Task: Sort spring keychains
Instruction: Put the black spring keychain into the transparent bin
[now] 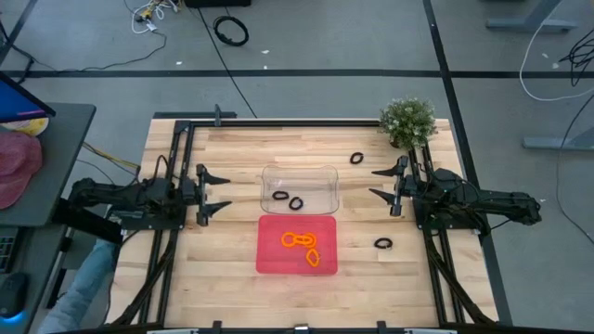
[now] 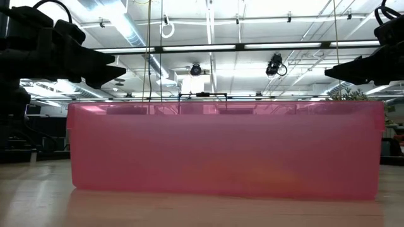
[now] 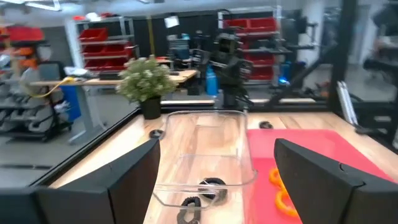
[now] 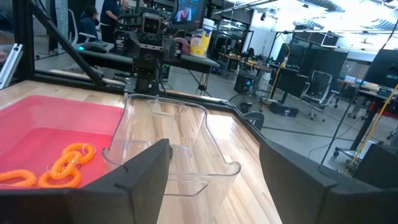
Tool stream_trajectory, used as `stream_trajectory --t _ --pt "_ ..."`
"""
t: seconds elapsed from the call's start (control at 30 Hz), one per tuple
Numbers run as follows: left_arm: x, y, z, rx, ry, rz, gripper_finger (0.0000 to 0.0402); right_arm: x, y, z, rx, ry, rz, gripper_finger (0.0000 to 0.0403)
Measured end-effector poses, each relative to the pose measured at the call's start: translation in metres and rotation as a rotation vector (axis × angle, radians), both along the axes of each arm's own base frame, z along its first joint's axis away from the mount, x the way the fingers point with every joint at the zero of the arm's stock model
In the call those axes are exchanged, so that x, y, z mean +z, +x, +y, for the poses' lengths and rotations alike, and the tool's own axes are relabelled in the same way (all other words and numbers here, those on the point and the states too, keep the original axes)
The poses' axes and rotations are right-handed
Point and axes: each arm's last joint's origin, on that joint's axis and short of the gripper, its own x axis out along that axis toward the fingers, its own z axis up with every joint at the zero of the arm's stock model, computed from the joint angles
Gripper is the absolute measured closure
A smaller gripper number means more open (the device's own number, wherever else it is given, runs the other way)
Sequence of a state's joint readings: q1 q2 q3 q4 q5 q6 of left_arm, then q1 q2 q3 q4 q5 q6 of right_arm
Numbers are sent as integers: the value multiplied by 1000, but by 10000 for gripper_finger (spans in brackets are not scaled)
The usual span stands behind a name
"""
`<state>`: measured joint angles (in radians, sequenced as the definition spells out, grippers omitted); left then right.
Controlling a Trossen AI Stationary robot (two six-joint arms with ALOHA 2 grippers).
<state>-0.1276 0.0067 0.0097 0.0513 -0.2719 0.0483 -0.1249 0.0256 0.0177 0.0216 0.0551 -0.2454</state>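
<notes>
Both grippers wide open and empty, flanking the bins.

We see the left gripper (image 1: 215, 194) and right gripper (image 1: 383, 184) level above bare wood, facing each other, with room around them. Orange keychains (image 1: 304, 246) lie in the red tray (image 1: 271, 262), two black ones (image 1: 288, 199) in the clear bin (image 1: 325, 173); two more, probably black (image 1: 356, 158), lie loose near the right gripper.

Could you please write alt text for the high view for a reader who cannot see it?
Two open grippers, left and right, flank a clear tray holding two black spring keychains and a red tray holding orange spring keychains. Two more black ones lie loose near the right arm.
</notes>
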Motion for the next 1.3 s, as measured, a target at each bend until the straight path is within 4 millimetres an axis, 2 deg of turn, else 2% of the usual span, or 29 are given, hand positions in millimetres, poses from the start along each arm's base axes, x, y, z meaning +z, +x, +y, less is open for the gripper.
stream_trajectory --t 0.43,0.57,0.83,1.03,1.2,1.3 --pt "1 0 1 18 -17 -8 81 3 0 0 -1 -26 -27 149" --pt "1 0 1 15 -85 -19 81 14 -1 0 -2 -40 -142 149" --pt "1 0 1 6 -223 -40 81 21 -3 0 0 -27 -218 149" --pt "0 0 1 7 -220 -39 81 48 -14 2 1 -62 -521 149" --pt "0 0 1 7 -220 -39 81 78 -41 5 53 -18 -955 149" --pt "0 0 1 7 -220 -39 81 87 -57 7 126 48 -1161 149"
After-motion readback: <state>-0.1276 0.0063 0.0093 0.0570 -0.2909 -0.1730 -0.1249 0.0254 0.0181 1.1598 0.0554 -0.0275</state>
